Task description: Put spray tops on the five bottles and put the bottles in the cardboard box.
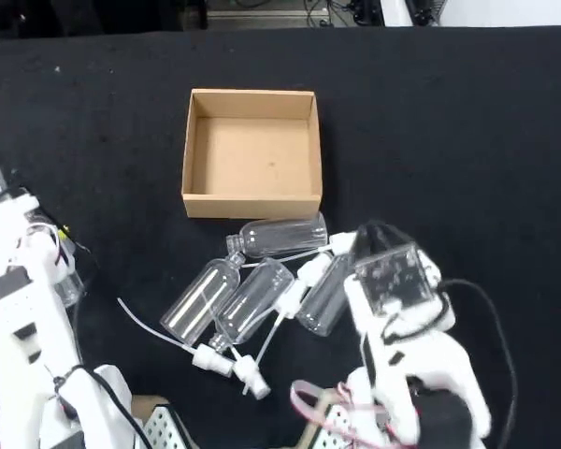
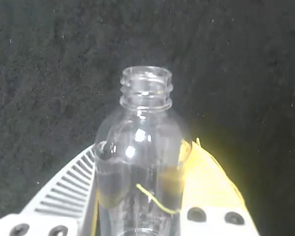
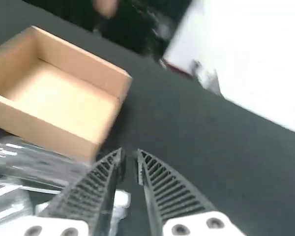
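Closest in, the left claw (image 2: 140, 167) is clenched round the body of 1 clear bottle (image 2: 137, 132) at the near left of the bench (image 1: 449, 140). The bottle's threaded neck stands free beyond the jaw tips and carries no top. The right claw (image 3: 129, 158) hangs over the right side of the pile, just near of the cardboard box (image 1: 252, 204). Its jaws are fully shut. A white spray top (image 3: 120, 200) lies just beneath, and nothing can be made out pinched in the jaws. 4 other bottles (image 1: 252, 301) lie on their sides in a loose heap between the arms and the box, touching one another, and no bottle is in the box yet. 2 more spray tops (image 1: 210, 358) rest at the near edge of the heap, thin dip tubes trailing. These bottles look empty, thin-walled and slick, so they should be light, prone to roll, and likely to dent under a hard squeeze. The body below the shoulder is the place to grip, leaving the neck clear. Each top is best taken by its head, since the tube looks limp and has to be fed into the neck first.
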Robot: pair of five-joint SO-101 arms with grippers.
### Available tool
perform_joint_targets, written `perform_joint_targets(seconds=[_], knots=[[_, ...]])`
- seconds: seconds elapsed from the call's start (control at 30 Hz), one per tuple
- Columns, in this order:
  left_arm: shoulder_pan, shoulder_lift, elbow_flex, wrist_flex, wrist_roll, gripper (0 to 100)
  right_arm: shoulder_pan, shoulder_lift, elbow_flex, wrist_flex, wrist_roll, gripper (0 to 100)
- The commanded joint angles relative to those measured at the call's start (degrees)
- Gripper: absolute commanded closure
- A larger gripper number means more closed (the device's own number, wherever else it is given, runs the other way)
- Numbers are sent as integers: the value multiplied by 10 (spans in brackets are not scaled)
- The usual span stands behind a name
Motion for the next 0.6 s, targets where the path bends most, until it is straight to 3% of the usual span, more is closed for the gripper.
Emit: perform_joint_targets(seconds=[0.0, 0.2, 0.3, 0.43, 0.57], knots=[[8, -36, 22, -41, 36, 924, -145, 119, -97, 65, -1, 985], [9, -47, 8, -58, 91, 924, -353, 279, -101, 88, -1, 981], [15, -43, -2, -105, 126, 924, -414, 335, -101, 88, -15, 919], [13, -47, 17, -128, 144, 924, -475, 387, -99, 88, -94, 822], [6, -48, 44, -132, 142, 924, -522, 416, -68, 53, -153, 808]])
